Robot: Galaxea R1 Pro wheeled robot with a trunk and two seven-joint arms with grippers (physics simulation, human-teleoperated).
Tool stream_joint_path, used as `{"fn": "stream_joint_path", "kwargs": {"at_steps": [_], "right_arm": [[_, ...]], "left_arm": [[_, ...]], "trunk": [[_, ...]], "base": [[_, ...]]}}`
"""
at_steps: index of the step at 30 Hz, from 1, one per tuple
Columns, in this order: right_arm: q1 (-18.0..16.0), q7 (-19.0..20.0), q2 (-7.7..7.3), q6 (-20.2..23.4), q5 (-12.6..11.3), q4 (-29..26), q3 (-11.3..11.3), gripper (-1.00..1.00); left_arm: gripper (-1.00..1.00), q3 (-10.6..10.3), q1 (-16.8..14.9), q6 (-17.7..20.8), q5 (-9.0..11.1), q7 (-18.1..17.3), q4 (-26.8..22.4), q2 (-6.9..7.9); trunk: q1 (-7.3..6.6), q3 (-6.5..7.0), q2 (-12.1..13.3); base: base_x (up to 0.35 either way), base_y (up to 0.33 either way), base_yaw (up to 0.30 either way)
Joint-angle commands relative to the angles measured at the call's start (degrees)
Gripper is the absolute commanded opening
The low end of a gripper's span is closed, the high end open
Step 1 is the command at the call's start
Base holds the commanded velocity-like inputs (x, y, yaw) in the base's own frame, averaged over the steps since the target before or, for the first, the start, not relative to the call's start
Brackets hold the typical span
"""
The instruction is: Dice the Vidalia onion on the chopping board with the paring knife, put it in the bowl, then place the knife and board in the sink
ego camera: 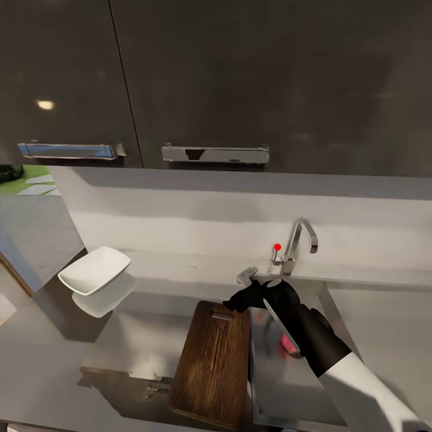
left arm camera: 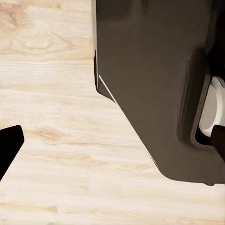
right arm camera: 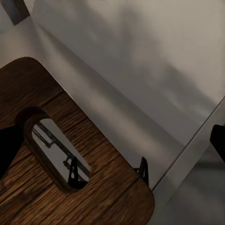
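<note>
Wooden chopping board [ego camera: 213,366] beside the sink [ego camera: 288,384] overhead; wrist close-up adds its slot, right gripper [ego camera: 240,298] fingers' grip unclear.

Right arm [ego camera: 360,378]: white forearm shell, black wrist, black jaws.

Board [ego camera: 213,366]: brown wood, flat on tabletop [ego camera: 54,366], slot end away, long edge at sink [ego camera: 282,384] rim. Bowl [ego camera: 95,270]: white, upright, far left. Onion [ego camera: 289,344]: pinkish, in sink, partly hidden.
</note>
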Motion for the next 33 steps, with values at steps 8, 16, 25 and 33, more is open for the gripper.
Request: {"fn": "stream_joint_path", "kwargs": {"at_steps": [8,16,25,33], "right_arm": [[-0.1,0.1,-0.04,0.2,0.0,-0.1,0.1,1.0],[-0.1,0.1,-0.12,0.2,0.0,-0.1,0.1,1.0],[-0.1,0.1,-0.13,0.2,0.2,-0.1,0.1,1.0],[-0.1,0.1,-0.47,0.2,0.3,-0.1,0.0,1.0]], "left_arm": [[1.0,0.0,0.0,-0.3,0.0,0.0,0.1,0.0],[1.0,0.0,0.0,-0.3,0.0,0.0,0.1,0.0],[1.0,0.0,0.0,-0.3,0.0,0.0,0.1,0.03],[1.0,0.0,0.0,-0.3,0.0,0.0,0.1,0.0]], "trunk": [[0.03,-0.77,-0.1],[0.03,-1.44,-0.1],[0.03,-1.92,-0.1],[0.03,-2.35,-0.1]], "base": [[0.0,0.0,0.0],[0.0,0.0,0.0],[0.0,0.0,0.0],[0.0,0.0,0.0]]}}
